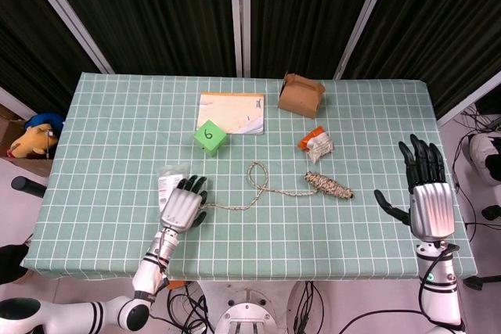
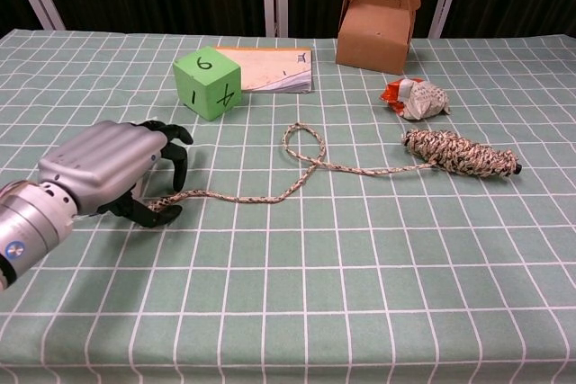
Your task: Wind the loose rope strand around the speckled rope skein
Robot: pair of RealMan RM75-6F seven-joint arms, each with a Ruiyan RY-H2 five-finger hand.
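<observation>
The speckled rope skein point(image 1: 329, 185) point(image 2: 461, 155) lies right of the table's middle. Its loose strand point(image 1: 235, 206) point(image 2: 270, 197) runs left from it, forms a small loop, then trails along the cloth. My left hand point(image 1: 182, 207) point(image 2: 108, 173) sits over the strand's free end with its fingers curled down. The thumb touches the rope end, but whether the end is pinched does not show. My right hand point(image 1: 427, 193) hovers at the table's right edge, fingers spread, holding nothing, and shows only in the head view.
A green numbered cube point(image 1: 210, 136) point(image 2: 208, 84) and a notebook point(image 1: 232, 111) point(image 2: 270, 69) lie behind the loop. A brown cardboard box point(image 1: 300, 95) point(image 2: 376, 12) stands at the back. A crumpled wrapper point(image 1: 316, 143) point(image 2: 417, 98) lies near the skein. A clear packet point(image 1: 167, 181) is beside my left hand.
</observation>
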